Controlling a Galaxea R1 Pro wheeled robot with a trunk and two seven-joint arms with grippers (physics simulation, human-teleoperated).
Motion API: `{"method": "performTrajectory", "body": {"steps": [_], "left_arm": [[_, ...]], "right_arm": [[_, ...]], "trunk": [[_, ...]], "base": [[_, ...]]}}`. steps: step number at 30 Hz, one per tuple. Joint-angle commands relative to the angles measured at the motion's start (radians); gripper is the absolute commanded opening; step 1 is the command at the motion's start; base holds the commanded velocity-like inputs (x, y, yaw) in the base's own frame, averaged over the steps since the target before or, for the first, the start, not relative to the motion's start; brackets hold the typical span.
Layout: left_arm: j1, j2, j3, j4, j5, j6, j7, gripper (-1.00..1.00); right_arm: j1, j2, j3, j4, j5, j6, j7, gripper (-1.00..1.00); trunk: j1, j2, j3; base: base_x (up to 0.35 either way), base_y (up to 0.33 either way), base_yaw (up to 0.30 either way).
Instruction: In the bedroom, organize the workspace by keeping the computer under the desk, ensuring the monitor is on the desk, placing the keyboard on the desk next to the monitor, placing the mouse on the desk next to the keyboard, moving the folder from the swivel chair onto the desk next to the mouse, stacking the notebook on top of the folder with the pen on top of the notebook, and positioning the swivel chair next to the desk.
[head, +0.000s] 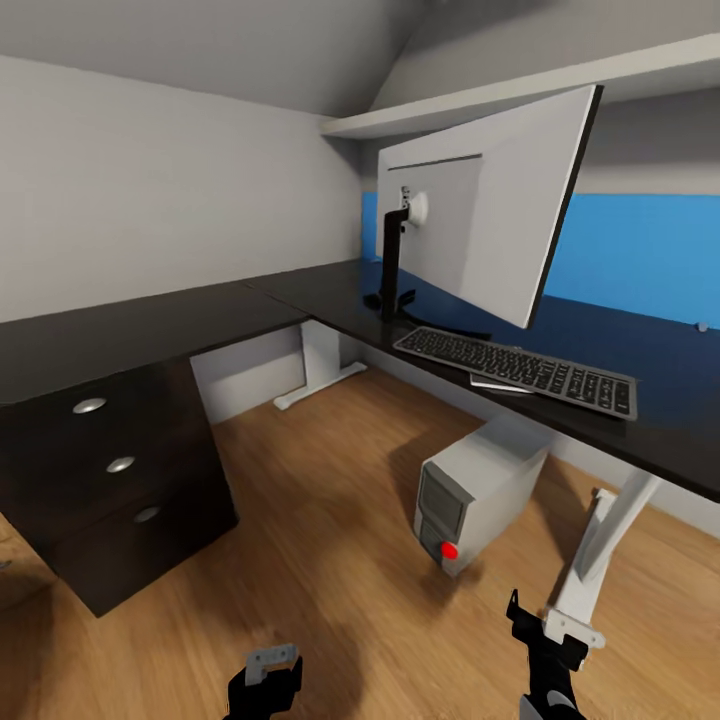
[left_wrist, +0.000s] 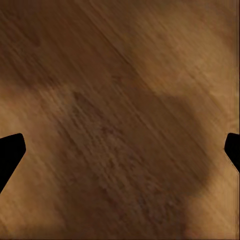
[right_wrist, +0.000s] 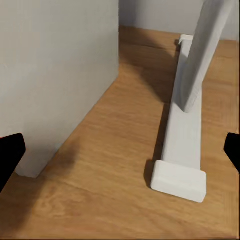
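— Where are the things now?

— The monitor (head: 490, 215) stands on the desk (head: 180, 320), with its pale back toward me. The keyboard (head: 520, 368) lies on the desk just in front of it. The computer (head: 478, 490) stands on the wooden floor (head: 330, 520) under the desk, near the white leg (head: 600, 545).

— And your grippers?

— My left gripper (left_wrist: 120, 150) is spread wide over bare floor and holds nothing. My right gripper (right_wrist: 120, 150) is also spread and empty, low between the computer side (right_wrist: 55, 75) and the white foot (right_wrist: 182, 150).

Head camera looks forward and down over the bench (head: 150, 330). Wrist cameras face the floor (left_wrist: 120, 100) closely; right shares the computer (head: 480, 490).
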Motion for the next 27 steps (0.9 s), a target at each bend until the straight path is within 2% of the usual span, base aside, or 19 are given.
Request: {"method": "performTrajectory", "body": {"steps": [1, 6, 13, 18, 22, 27], "left_arm": [[0.000, 0.000, -0.003, 0.001, 0.010, -0.006, 0.002, 1.00], [0.000, 0.000, -0.003, 0.002, 0.010, -0.020, 0.002, 1.00], [-0.001, 0.000, -0.003, 0.002, 0.010, -0.023, 0.002, 1.00], [-0.001, 0.002, -0.003, 0.002, 0.010, -0.023, 0.002, 1.00], [0.000, 0.014, -0.003, 0.002, 0.010, -0.023, -0.001, 1.00], [0.000, 0.018, -0.003, 0.002, 0.010, -0.023, -0.003, 1.00]], "right_arm": [[-0.001, 0.000, 0.001, 0.001, 0.004, -0.002, -0.005, 1.00], [-0.001, 0.001, 0.001, 0.002, 0.004, -0.002, -0.004, 1.00], [-0.001, 0.001, 0.001, 0.002, 0.004, -0.002, -0.004, 1.00], [-0.001, 0.001, 0.001, 0.002, 0.005, -0.001, -0.004, 1.00], [-0.001, 0.001, 0.001, 0.002, 0.005, -0.001, -0.004, 1.00], [-0.001, 0.000, 0.001, 0.002, 0.005, -0.001, -0.004, 1.00]], "trunk": [[0.000, 0.000, -0.001], [0.000, 0.000, -0.001], [0.000, 0.000, -0.001], [0.000, 0.000, -0.001], [0.000, 0.000, -0.001], [0.000, 0.000, -0.001]], "base": [[0.000, 0.000, -0.260], [0.000, 0.134, -0.172], [0.000, 0.271, -0.021], [0.010, 0.023, -0.001], [0.227, 0.096, 0.000], [0.199, 0.041, 0.000]]}}
